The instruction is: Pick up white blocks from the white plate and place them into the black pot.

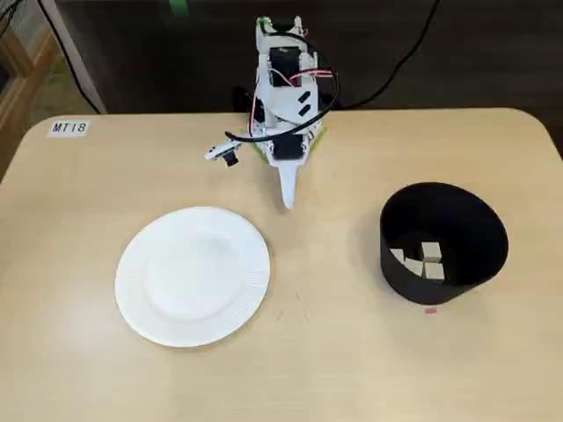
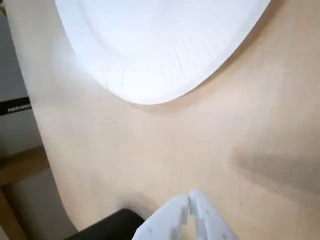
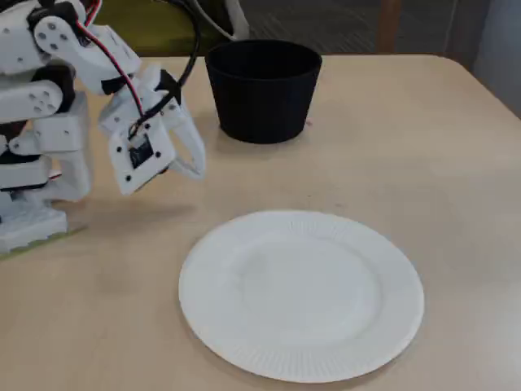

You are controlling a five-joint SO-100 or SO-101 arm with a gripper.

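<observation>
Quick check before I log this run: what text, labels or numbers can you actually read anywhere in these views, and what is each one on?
"MT18": white label stuck on the table at its far left corner, in a fixed view.
Dark strip with pale lettering at the left edge of the wrist view: too blurred to read.
No print visible on the white plate, the black pot or the gripper.

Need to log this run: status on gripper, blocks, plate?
Gripper shut, empty, fingers off the table. White plate bare. White blocks sit in black pot. Nothing in the way.
</observation>
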